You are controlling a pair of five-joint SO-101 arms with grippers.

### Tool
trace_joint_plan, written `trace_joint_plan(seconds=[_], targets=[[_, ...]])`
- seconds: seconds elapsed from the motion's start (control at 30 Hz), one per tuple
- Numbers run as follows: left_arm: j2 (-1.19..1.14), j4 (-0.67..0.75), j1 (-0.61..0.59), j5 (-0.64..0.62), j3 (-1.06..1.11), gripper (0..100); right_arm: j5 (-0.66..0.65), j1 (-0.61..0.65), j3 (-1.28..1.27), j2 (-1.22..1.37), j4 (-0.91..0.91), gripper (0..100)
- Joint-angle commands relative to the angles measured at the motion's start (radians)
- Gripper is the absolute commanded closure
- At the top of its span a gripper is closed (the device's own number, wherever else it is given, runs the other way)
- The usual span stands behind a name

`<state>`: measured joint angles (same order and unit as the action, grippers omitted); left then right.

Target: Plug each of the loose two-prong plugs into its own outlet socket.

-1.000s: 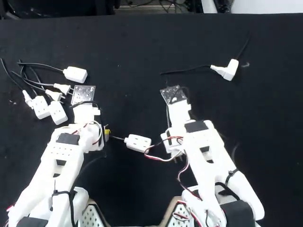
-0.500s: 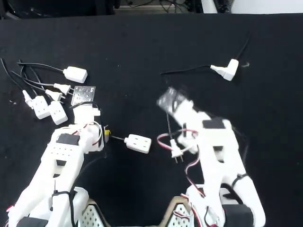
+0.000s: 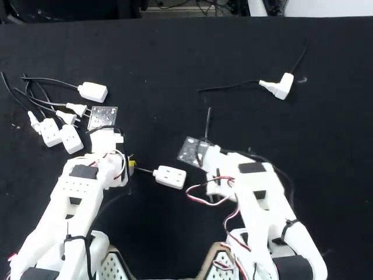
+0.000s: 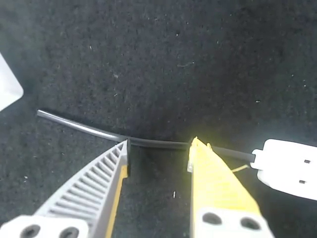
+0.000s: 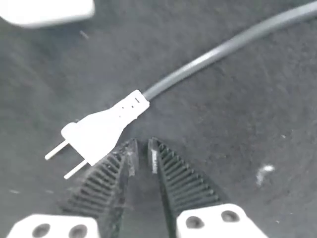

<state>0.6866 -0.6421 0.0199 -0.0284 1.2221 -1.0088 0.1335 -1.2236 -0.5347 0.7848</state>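
right gripper (image 5: 140,146) has its ribbed fingers (image 5: 106,183) almost together, just a thin gap with nothing in it. calling the way it points 12, a white two-prong plug (image 5: 106,130) lies on the black table (image 5: 237,124) just beside the tips at about 10 o'clock. its prongs (image 5: 64,158) aim toward 8 and the grey cable (image 5: 223,49) runs off toward 2. the edge of a white block (image 5: 47,10) sits farther out around 11.

You have two arms (image 3: 78,189) (image 3: 256,192), five white outlet sockets (image 3: 93,91) (image 3: 51,132) (image 3: 71,139) (image 3: 170,176), one of them (image 3: 280,86) at upper right with a plug in it, one straight two-prong plug (image 5: 101,131), and at least two small plugs (image 3: 76,108) (image 3: 65,116) at upper left.
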Motion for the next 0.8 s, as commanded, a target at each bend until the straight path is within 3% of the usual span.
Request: trace_joint_plan(seconds=[0.0, 0.23, 0.43, 0.67, 0.77], targets=[[0.025, 0.014, -0.010, -0.012, -0.008, 80, 0.066, 0.091, 0.085, -0.012, 0.080, 94.8], [0.025, 0.014, -0.010, -0.011, -0.008, 80, 0.052, 0.175, 0.102, -0.010, 0.095, 95.1], [0.034, 0.014, -0.010, -0.009, 0.002, 80, -0.132, 0.155, 0.101, -0.010, 0.043, 95.1], [0.034, 0.014, -0.010, -0.008, 0.002, 80, -0.201, 0.160, 0.084, -0.008, -0.008, 94.6], [0.034, 0.014, -0.010, -0.008, 0.002, 80, -0.250, 0.166, 0.081, -0.004, 0.035, 84.2]])
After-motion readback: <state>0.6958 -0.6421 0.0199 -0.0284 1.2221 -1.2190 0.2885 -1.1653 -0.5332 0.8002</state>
